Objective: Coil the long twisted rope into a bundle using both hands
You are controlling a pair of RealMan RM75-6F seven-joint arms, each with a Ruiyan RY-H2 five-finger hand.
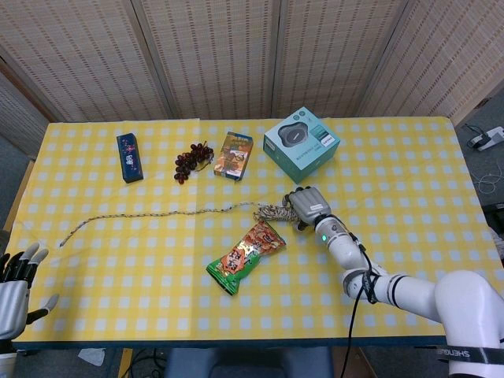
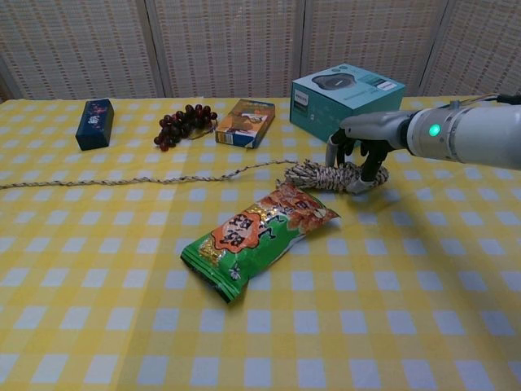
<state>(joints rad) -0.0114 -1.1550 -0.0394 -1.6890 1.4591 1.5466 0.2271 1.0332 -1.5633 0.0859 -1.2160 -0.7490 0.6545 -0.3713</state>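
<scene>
Half-coiled twisted rope, long tail

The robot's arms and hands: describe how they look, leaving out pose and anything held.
The right hand has dark grey metallic fingers and a lighter grey back. Its forearm is silver-white and rounded, with a lit green indicator near the wrist, dark bands at the joints and a black cable along it in the head view. The left hand is silver-grey with black between the fingers; its arm is out of frame.

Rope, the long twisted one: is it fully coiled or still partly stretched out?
Partly coiled. The long twisted rope is bundled only at its right end, under the right hand; the rest trails left across the yellow checked tablecloth.
</scene>
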